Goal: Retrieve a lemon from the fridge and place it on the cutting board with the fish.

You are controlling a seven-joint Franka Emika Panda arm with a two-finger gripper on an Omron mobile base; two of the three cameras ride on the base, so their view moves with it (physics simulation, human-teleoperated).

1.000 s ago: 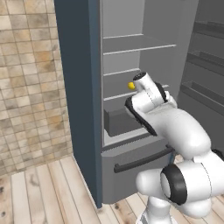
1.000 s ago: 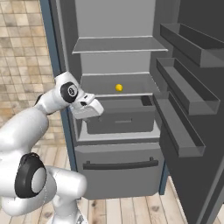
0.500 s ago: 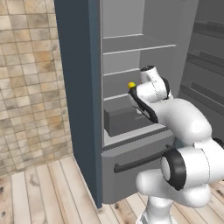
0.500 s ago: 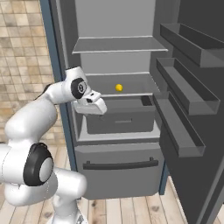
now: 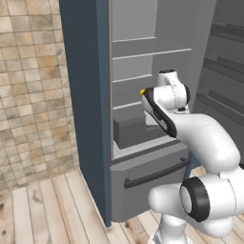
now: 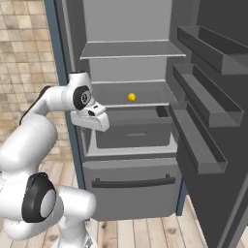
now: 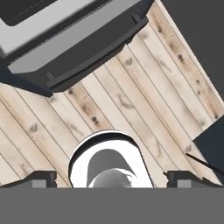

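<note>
In front of the open fridge [image 6: 145, 53], at its left edge, my gripper [image 6: 92, 120] hangs with its fingers spread wide, holding nothing and pointing down at the wooden floor [image 7: 144, 100]. To its right and slightly higher, deeper inside the fridge, the small yellow lemon [image 6: 131, 97] sits on a grey shelf [image 6: 145, 92], just above the drawer [image 6: 133, 127]. Being round, it has no long axis.

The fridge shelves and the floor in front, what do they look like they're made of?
Fridge shelves: probably matte grey plastic or painted metal, judging by the flat, even colour without shine. Floor: pale wood planks, apparently unpolished, with visible seams, grain and dark knots.
</note>
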